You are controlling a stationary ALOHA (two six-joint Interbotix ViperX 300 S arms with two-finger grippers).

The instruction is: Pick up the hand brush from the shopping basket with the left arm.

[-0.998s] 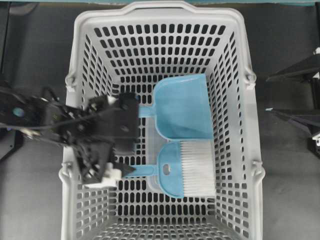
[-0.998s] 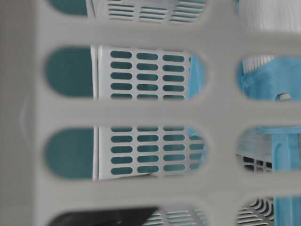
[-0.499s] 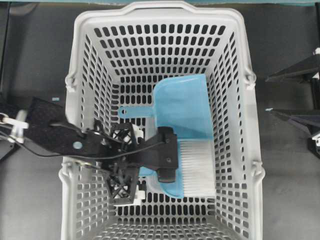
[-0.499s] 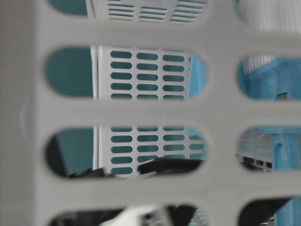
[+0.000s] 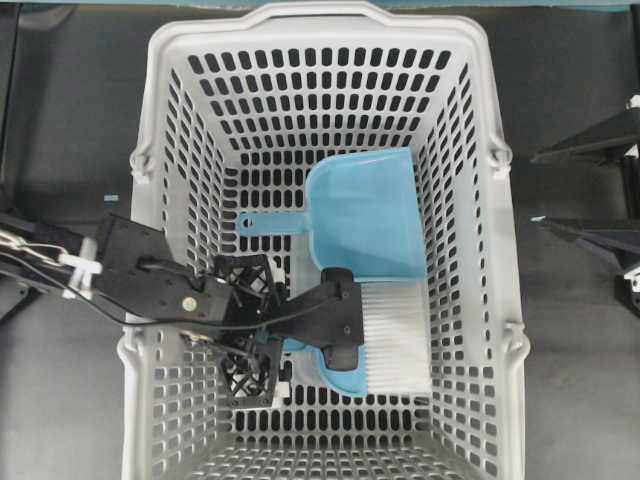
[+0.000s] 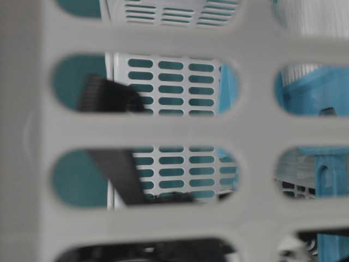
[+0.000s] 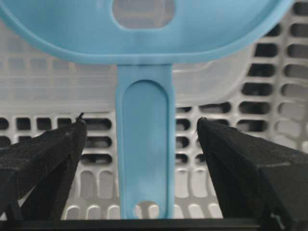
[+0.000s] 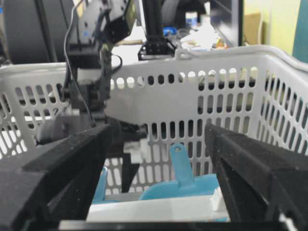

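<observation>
The hand brush (image 5: 375, 340) lies flat on the floor of the shopping basket (image 5: 165, 60), just in front of the light-blue dustpan (image 5: 365, 215), its white bristles toward the basket's right wall and its slim handle (image 7: 144, 154) pointing toward the left wall. The left arm (image 5: 150, 285) reaches over the basket's left rim, and its gripper (image 7: 142, 144) is down inside, spread wide with one finger on each side of the brush handle. In the left wrist view the handle runs up the middle of the gap with clear space to both fingers (image 7: 48, 154), so nothing is gripped yet.

The step in hand looks like lowering the open fingers around the handle. The handle sits a little nearer the right finger than the left, so a small sideways correction before closing would keep the brush from being nudged across the slotted floor. The gripper should be low enough that the fingers meet the handle's flat sides rather than skating over its top edge, yet not so low that the lattice fingertips catch in the floor slots. Gripping closer to the brush head than to the hang hole would probably reduce droop from the heavier bristle end once lifted.

The right gripper (image 8: 159, 192) waits outside the basket, parted and empty, facing the near wall.
</observation>
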